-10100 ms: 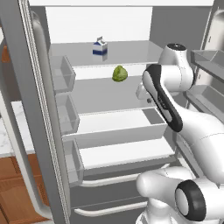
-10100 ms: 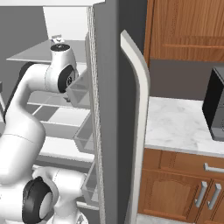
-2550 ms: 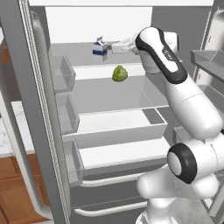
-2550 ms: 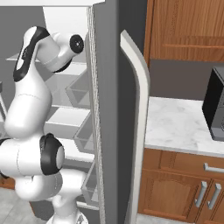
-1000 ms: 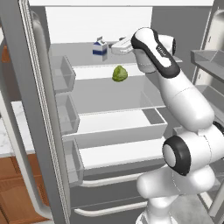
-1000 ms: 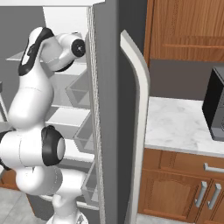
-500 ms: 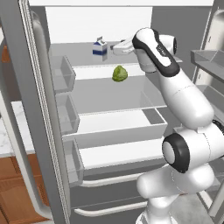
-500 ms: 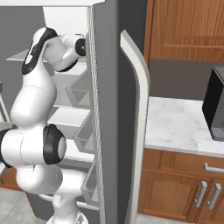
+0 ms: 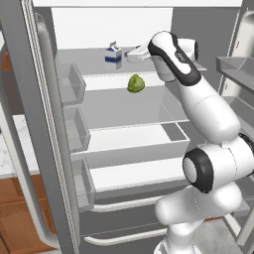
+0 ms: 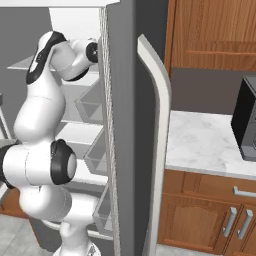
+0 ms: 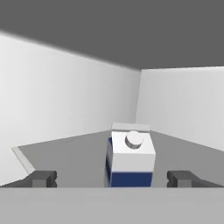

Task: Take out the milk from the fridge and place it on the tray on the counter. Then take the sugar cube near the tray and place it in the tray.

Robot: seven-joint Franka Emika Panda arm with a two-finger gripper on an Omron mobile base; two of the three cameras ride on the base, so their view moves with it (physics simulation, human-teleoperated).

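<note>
The milk (image 9: 113,54) stands upright on the top shelf of the open fridge (image 9: 119,99), a white gable-topped carton with a blue band. My gripper (image 9: 130,56) reaches toward it from the right and is just short of it. Seen from the hand, the milk (image 11: 130,161) sits centred ahead, between my two fingertips (image 11: 41,178), which stand wide apart and touch nothing. The gripper (image 11: 111,179) is open. The counter (image 10: 210,142) lies right of the fridge; the tray and sugar cube are out of view.
A round green vegetable (image 9: 135,83) lies on the shelf below the milk. Clear door bins (image 9: 73,84) line the left door. A dark appliance (image 10: 246,125) stands on the counter at the right edge. The fridge door edge (image 10: 155,140) blocks the right base view.
Over the last seconds the arm rose from the middle shelves and reached up to the top shelf. In the last second the gripper crept slightly closer to the milk.
</note>
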